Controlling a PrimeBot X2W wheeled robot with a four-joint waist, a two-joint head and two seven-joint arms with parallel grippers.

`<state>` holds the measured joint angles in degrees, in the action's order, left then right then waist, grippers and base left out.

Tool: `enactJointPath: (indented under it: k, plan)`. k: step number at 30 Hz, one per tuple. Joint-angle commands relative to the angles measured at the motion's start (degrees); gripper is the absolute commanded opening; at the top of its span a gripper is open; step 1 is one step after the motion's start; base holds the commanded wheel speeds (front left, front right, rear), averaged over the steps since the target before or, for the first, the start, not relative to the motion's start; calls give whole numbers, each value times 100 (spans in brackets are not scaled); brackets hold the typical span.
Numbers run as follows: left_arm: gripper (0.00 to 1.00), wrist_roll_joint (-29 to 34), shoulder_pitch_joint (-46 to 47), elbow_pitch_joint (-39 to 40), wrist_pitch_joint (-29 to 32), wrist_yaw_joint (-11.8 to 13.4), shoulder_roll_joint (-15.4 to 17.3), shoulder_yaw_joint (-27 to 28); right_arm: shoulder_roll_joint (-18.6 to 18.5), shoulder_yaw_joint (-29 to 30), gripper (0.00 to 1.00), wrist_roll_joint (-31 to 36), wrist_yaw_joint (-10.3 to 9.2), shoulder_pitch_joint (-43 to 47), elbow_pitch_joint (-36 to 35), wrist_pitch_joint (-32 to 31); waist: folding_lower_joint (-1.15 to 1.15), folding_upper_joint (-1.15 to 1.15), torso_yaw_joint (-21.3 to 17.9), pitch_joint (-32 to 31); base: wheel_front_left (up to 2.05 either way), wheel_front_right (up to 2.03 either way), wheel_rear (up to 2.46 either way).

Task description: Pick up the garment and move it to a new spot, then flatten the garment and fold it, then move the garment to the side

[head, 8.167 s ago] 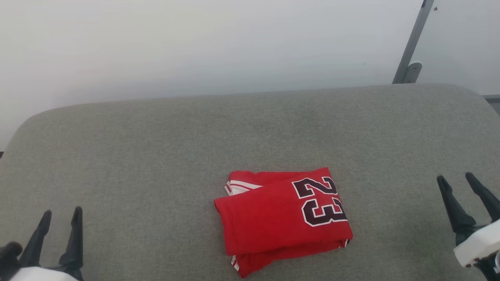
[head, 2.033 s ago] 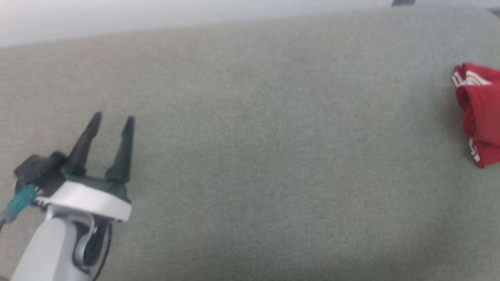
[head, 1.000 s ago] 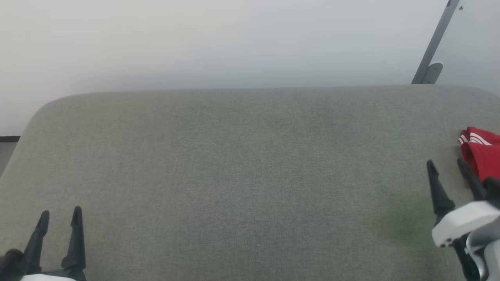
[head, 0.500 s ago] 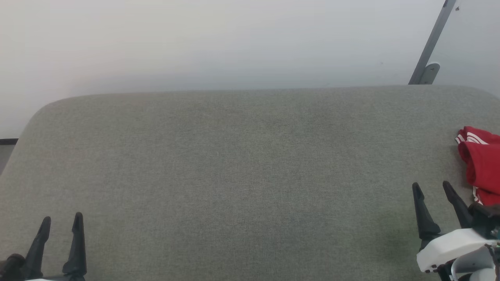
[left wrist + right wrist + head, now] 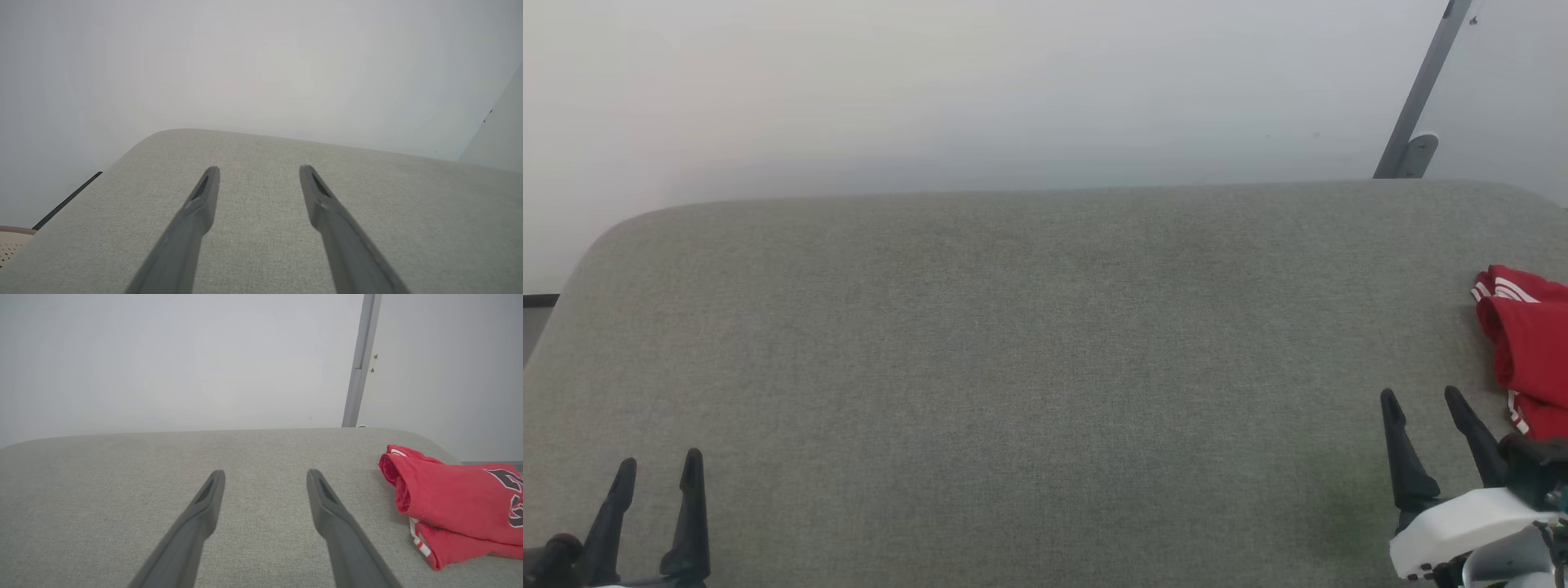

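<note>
The garment (image 5: 1529,351), a folded bright-red shirt with white stripes at its edge, lies at the far right of the grey padded surface (image 5: 1029,343), cut off by the head view's right border. In the right wrist view the garment (image 5: 449,498) sits to the right of my fingers, part of a dark number showing on it. My right gripper (image 5: 1421,402) stands open just left of the garment, apart from it, nothing between its fingers. My left gripper (image 5: 660,464) stands open at the lower left, far from the garment.
A pale wall rises behind the surface's rounded back edge (image 5: 1045,189). A grey metal post (image 5: 1417,90) leans at the back right. The surface's rounded left corner (image 5: 155,136) falls off to the floor in the left wrist view.
My right gripper has shifted only a little, still just left of the garment. The left gripper has barely moved. The garment lies where it was.
</note>
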<state>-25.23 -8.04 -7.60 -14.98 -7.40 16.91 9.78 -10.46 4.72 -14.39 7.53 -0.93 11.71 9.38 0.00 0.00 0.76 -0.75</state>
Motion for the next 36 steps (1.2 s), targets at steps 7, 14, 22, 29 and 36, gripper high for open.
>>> enactJointPath:
  k: [7,14,22,29,36]
  plan:
    - [100,26,-4,22,-23,-9,-71,68,73,31,100,57,-9,78,-93,-57,0,0,15,-4,0,0,0]
    - [0,48,-7,-71,15,0,-183,101,119,26,0,20,1,91,10,-62,0,0,22,-6,0,0,0]
    - [0,-603,133,-230,247,-1,-401,42,224,63,0,-728,1,73,151,-235,0,0,17,0,0,0,0]
    - [0,-1123,248,-260,407,-2,-485,10,268,62,0,-1334,0,28,141,-341,0,0,12,4,0,0,0]
    - [0,-1692,372,-295,582,-3,-574,-27,317,68,0,-1987,0,-30,140,-462,0,0,7,10,0,0,0]
